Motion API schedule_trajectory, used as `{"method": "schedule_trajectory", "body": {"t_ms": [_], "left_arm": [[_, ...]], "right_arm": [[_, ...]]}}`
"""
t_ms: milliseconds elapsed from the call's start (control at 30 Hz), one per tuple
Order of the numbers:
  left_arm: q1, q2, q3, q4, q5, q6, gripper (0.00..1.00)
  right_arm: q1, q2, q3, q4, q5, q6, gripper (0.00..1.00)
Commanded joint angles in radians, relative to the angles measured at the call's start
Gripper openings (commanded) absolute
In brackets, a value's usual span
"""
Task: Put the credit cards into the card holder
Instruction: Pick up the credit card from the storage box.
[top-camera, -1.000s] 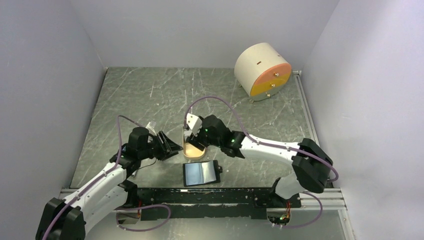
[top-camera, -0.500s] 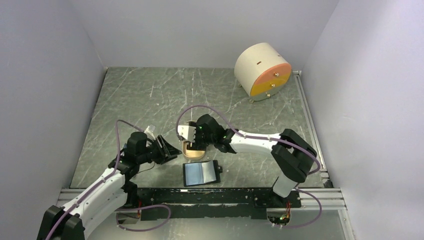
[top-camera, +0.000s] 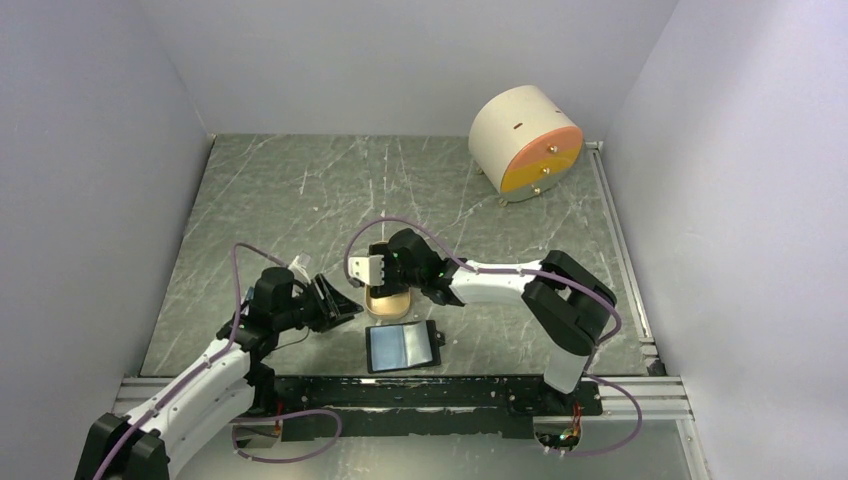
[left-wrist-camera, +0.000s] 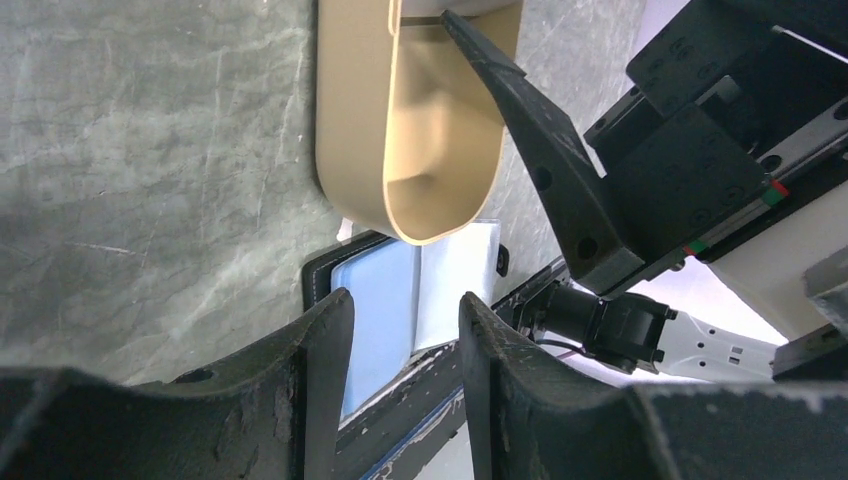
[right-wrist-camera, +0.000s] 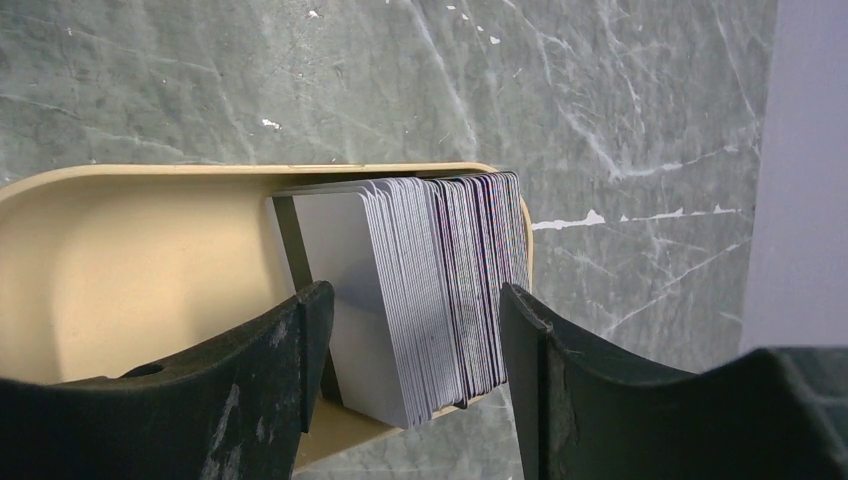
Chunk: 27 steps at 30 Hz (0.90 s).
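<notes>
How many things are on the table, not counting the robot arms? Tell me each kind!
tan tray: 1
stack of cards: 1
black card holder: 1
round drum: 1
Total: 4

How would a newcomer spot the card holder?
Start at the grey marbled table and go to the middle of its near edge. Just nearer than the tan tray lies the card holder, open and flat. It is the only black-edged square with a glossy blue-grey inside; the tray is oval, the drum round and beige.
</notes>
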Motion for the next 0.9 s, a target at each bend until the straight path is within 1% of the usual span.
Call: {"method": "schedule_trajectory", "body": {"t_ms": [0,400,533,700,867], "left_arm": [[0.011,0.018,-0.015,0.026,0.033,0.009,0.48],[0.012,0.037,-0.017,0.045,0.049,0.006,0.48],[0.012,0.020,-0.027,0.033,0.047,0.006,0.48],[0.011,0.004,-0.046,0.042,0.042,-0.006,0.48],[0.011,0.014,-0.042,0.041,0.045,0.002,0.48]], "right_arm": [[-0.006,0.027,0.016,0.040,0.006,-0.049,0.65],[-0.005,0.064,0.027,0.035,-0.004,-0.077,0.68],[-0.005,0.065,0.017,0.055,0.004,-0.083,0.68],[-0.007,0.070,0.022,0.071,0.043,-0.089,0.64],[-0.007,0.062,0.021,0.081,0.045,-0.085,0.60]]}}
